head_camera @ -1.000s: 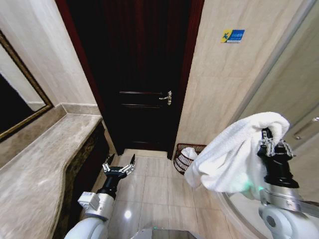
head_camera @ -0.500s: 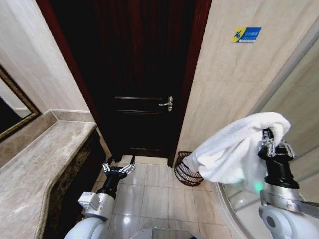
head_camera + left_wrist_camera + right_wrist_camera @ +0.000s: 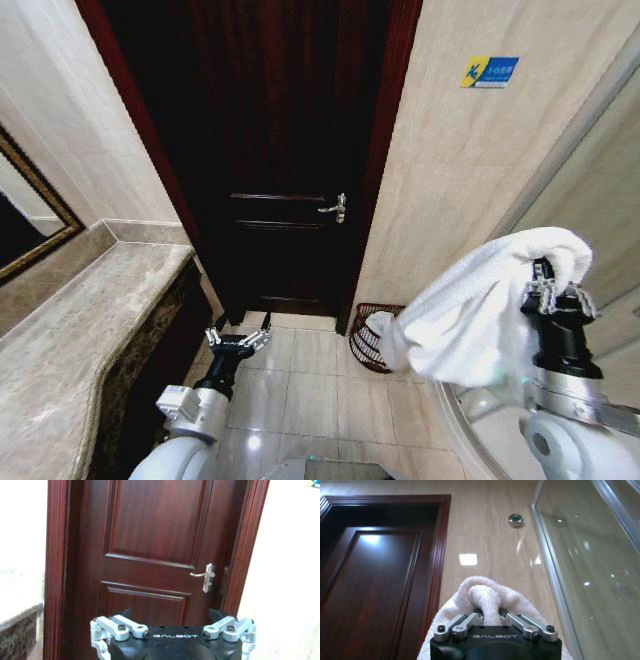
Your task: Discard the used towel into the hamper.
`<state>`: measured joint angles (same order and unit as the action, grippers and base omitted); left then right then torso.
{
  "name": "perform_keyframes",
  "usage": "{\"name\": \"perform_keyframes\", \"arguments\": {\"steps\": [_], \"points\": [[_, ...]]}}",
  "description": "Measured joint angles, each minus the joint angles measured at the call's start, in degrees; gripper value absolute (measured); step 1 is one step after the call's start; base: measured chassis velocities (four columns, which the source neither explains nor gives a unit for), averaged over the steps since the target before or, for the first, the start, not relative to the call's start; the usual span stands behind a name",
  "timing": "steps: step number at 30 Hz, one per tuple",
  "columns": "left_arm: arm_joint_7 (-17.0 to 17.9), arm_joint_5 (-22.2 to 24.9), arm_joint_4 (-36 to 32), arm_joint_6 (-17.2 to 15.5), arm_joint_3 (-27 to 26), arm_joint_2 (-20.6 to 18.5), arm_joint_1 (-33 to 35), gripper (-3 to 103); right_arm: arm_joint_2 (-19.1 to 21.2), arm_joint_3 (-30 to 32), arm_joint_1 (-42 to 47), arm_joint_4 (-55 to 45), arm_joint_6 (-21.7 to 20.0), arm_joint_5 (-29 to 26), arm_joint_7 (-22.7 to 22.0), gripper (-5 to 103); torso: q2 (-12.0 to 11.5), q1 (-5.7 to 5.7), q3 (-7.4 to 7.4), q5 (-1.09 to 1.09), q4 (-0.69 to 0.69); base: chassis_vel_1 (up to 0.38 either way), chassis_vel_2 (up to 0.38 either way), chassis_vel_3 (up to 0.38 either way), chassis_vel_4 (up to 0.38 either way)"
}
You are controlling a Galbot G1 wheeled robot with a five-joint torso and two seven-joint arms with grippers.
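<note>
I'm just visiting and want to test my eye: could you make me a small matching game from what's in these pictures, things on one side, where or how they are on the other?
Things:
1. towel
2. hamper
3. left gripper
4. door handle

Descriptions:
A. on the floor by the door frame
B. open, holding nothing
C. silver, on the dark door
D. pinched in the right gripper, draped down

Pairs: 1-D, 2-A, 3-B, 4-C

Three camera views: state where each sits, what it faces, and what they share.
Head view: looks down at the dark wooden door, woven reddish-brown hamper, both arms.
Left wrist view: faces the door over the open left gripper.
Right wrist view: looks up the tiled wall over the right gripper, shut on the white towel.
All share the door.
</note>
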<state>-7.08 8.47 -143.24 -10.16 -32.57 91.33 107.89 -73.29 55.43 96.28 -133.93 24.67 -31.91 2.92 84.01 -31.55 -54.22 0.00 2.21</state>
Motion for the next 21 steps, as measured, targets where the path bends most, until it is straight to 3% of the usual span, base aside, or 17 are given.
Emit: {"name": "perform_keyframes", "arguments": {"steps": [21], "points": [[0.0,0.0,0.0,0.0,0.0,0.0,0.0,100,0.7,0.1,-0.7,1.3,-0.1,-0.4,1.1,13,0.0,-0.01,-0.01,0.00,0.00,-0.062,0.064,0.060,-0.064]]}}
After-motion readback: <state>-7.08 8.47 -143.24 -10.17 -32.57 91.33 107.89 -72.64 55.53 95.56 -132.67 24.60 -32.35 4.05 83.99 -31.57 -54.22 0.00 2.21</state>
